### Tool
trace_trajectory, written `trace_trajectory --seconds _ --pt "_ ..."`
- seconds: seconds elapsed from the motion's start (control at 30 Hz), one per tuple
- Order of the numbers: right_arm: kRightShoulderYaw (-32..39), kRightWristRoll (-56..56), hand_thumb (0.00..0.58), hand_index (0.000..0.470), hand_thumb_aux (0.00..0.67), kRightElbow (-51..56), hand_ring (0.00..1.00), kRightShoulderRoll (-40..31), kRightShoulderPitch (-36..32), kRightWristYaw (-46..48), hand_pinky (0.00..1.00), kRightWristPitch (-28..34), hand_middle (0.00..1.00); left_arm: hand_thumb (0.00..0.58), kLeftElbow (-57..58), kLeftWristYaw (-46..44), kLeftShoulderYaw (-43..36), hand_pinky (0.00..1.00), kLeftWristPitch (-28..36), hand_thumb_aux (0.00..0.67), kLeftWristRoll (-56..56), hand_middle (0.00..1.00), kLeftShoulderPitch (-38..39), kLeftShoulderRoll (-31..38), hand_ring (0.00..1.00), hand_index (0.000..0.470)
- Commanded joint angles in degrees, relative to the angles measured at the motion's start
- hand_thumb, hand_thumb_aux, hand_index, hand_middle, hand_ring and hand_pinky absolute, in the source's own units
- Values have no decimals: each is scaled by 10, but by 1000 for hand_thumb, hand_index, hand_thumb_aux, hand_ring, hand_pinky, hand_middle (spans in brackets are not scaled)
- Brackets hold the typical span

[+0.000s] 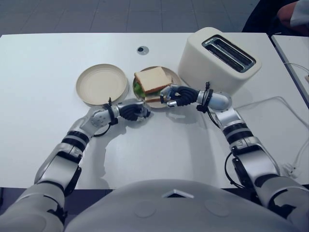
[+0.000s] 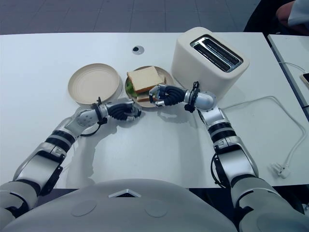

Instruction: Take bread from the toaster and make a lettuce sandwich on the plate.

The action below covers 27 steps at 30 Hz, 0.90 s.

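- Sandwich point(image 1: 152, 80) has both hands on its near side: the left hand point(image 1: 131, 111) lies nearest, at its 7 o'clock, fingers curled on nothing, just off the rim.
- Right hand point(image 1: 173, 95) is at 4 o'clock, fingers curled just beside the lower slice, with no hold showing.
- Two bread slices lie on the beige plate point(image 1: 175, 77), with lettuce point(image 1: 138, 89) peeking out at 9 o'clock.
- Bare cream plate point(image 1: 101, 84) is just beside it at 9 o'clock.
- Toaster point(image 1: 217, 59) stands at 2 o'clock, slots up, and a white cable point(image 1: 270, 100) lies at 3 o'clock on the white table point(image 1: 48, 63).

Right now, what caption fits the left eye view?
Lettuce sandwich on the plate, left robot hand and right robot hand beside it, toaster nearby.
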Motion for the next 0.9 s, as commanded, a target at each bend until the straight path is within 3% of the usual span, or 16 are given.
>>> trace_trajectory --seconds 0.03,0.13,0.23,0.27,0.4,0.53,0.6,0.63,0.77,0.9 --pt "-55 -1 0 0 0 62 0 29 -51 -120 0 -64 0 0 9 151 57 847 -28 0 -6 847 -28 -23 847 0" --pt "-84 78 0 0 0 12 0 37 -47 -103 0 -86 0 0 -79 76 88 714 -91 0 -217 714 9 -44 714 0" --pt "-103 169 0 0 0 -85 0 41 -33 -81 0 -52 0 0 -233 20 99 694 -66 0 -389 694 48 -37 694 0" --pt "-106 195 0 0 0 -114 0 43 -28 -75 0 -29 0 0 -280 14 103 635 -49 0 -415 635 56 -34 635 0" --pt "-100 235 0 0 0 -215 0 50 -5 -68 0 38 0 0 -418 45 141 427 80 0 -455 427 54 -68 427 0" --pt "-110 258 0 0 0 -235 0 87 21 -89 0 98 0 0 -363 71 145 176 182 0 -461 176 59 -152 176 0" --pt "-123 276 0 0 0 -242 0 117 35 -114 0 124 0 0 -347 76 155 94 198 0 -479 94 71 -196 94 0" --pt "-128 270 0 0 0 -243 0 132 40 -132 0 119 0 0 -331 93 160 0 189 0 -467 0 73 -221 0 0" --pt "-128 244 0 0 0 -252 0 158 60 -151 0 106 0 0 -289 108 172 0 176 0 -438 0 65 -271 0 0" --pt "-114 256 0 0 0 -250 0 164 73 -105 0 100 0 0 -286 77 172 0 150 0 -432 0 83 -286 0 0"
